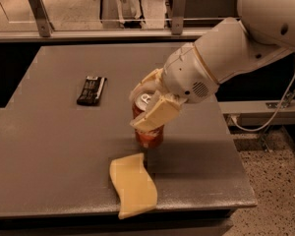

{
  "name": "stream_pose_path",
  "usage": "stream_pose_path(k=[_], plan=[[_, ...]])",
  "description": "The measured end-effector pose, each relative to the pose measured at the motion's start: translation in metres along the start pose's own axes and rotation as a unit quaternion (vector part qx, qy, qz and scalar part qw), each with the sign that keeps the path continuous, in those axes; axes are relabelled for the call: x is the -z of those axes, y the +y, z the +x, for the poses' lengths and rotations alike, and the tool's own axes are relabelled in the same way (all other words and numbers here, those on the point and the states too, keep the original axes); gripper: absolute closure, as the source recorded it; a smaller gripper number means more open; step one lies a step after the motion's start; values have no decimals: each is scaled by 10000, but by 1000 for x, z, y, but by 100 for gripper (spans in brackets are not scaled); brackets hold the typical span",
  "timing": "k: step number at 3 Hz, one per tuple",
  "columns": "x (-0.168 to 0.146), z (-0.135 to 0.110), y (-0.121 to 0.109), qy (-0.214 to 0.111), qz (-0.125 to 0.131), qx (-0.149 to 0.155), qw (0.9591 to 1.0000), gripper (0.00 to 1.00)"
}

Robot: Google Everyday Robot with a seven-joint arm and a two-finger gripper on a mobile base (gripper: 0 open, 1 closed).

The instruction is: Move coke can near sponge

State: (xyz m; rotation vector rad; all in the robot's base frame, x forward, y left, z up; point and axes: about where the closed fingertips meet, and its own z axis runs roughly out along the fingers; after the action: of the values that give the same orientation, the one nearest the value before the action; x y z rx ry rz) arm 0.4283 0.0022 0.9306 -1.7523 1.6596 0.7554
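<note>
The end effector (146, 106) was releasing the coke can (150, 135) just beside the sponge (132, 186) on the grey counter (49, 141). Speckled floor (275, 191) lay beyond its edge.

Black bar (91, 90) on table (44, 151)

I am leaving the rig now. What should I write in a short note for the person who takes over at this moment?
Gripper: opening around the coke can, over the front right part of the table.
Coke can: upright, just behind the far end of the sponge; whether it touches the table is unclear.
Sponge: flat at the front edge.
Done: the can is already close to the sponge.
Left: finish the release, retract.
</note>
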Motion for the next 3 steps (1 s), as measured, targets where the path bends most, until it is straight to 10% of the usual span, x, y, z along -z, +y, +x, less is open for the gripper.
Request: stream_pose_path(k=[1,3], plan=[[4,18,-20,216,286,-204,9991,35],[-15,47,-35,102,-172,-779,9968,0]])
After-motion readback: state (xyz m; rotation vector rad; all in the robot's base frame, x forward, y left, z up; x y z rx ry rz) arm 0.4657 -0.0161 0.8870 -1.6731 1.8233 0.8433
